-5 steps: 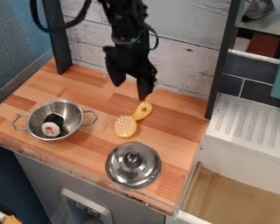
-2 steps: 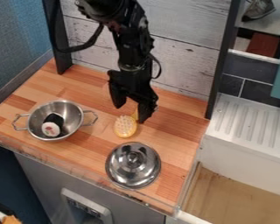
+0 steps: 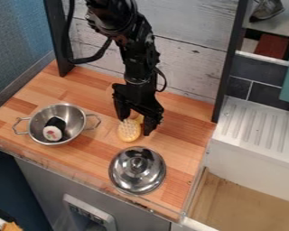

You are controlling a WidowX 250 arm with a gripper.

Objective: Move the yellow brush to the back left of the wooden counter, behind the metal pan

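Black two-finger gripper (image 3: 135, 126) is hanging over the yellow wooden brush with pale bristles (image 3: 128, 131), fingers standing wide, one tip each side, holding nothing. Brush is lying bristles-up on the striped wooden counter (image 3: 90, 155), right of the two-handled steel pot (image 3: 76, 119) with a black-and-white roll (image 3: 52, 131) in it and behind the domed steel lid (image 3: 137, 171).

Risks: tips closing off-centre would be spinning or shoving the brush, its head being rounded; going too low would be jamming them into the wood. Tip height is hard to judge from this slant.

Vs earlier: gripper is sitting lower and further toward the lid, now covering most of the handle. Brush, pot and lid are staying put.
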